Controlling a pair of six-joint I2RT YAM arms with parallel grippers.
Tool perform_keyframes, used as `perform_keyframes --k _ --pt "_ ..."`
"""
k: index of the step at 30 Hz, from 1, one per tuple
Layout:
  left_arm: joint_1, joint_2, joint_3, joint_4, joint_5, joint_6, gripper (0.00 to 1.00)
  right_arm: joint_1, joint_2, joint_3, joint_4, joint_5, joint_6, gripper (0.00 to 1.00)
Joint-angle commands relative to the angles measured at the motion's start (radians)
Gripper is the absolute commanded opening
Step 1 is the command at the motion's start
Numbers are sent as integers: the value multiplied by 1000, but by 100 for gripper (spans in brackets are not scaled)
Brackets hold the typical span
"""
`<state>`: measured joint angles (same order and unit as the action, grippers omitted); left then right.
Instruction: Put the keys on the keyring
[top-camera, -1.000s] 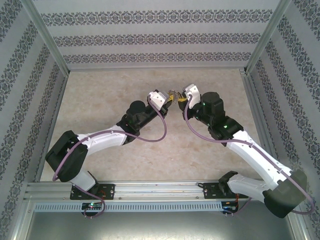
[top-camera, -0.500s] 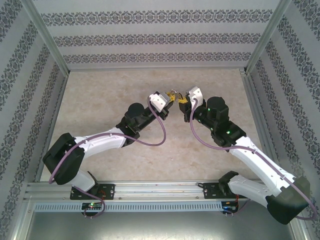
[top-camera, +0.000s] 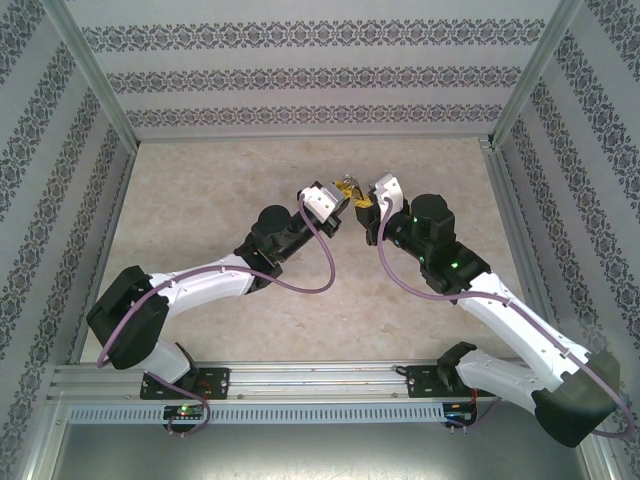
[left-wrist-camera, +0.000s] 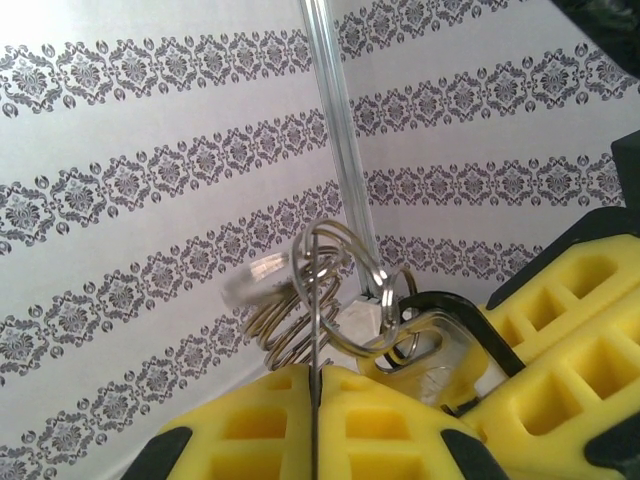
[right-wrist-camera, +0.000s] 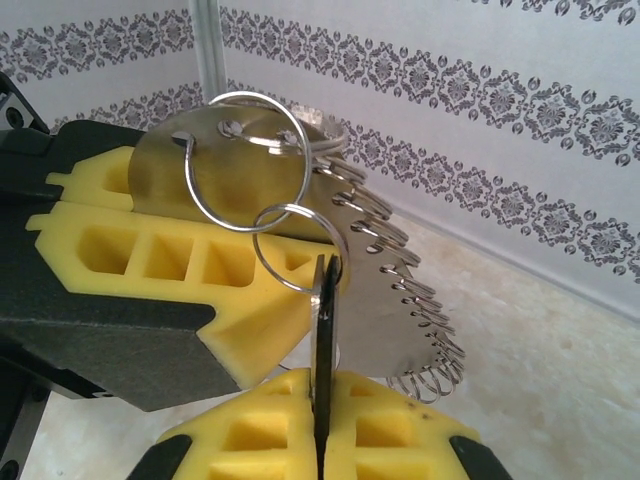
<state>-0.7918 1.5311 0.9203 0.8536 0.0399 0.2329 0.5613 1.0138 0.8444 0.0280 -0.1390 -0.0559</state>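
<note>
- Step in hand, as judged: the key is being threaded onto the keyring. This is carried out in the air above the table, where the two arms meet.
- Handling advised: the key is best kept edge-on and steady while the split end of a ring is worked through the hole in its head. Small, slow turns are called for, as the wire is thin and both parts are slight.
- Caution: if either pinch is slackened, the piece is likely to drop to the table. The arms should not be drawn apart until a ring is seen fully through.
- Tool, the left gripper: its pads are pressed together on the edge of the keyring's flat silver disc. The rest of the keyring is left hanging free beyond it.
- Tool, the right gripper: its pads are pressed together on the key, which is held upright and edge-on, just beside the left gripper.
- Item, the small ring: it lies against the top of the key. Whether it has passed through the hole cannot be told.
</note>
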Motion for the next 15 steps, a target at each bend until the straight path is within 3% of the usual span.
perform_keyframes --k 1,15 --pt "-17 8 34 64 -24 14 0 9 -24 19 -9 39 -11 0" --pt "-21 0 23 34 -61 -58 0 19 -36 21 29 32 24 0"
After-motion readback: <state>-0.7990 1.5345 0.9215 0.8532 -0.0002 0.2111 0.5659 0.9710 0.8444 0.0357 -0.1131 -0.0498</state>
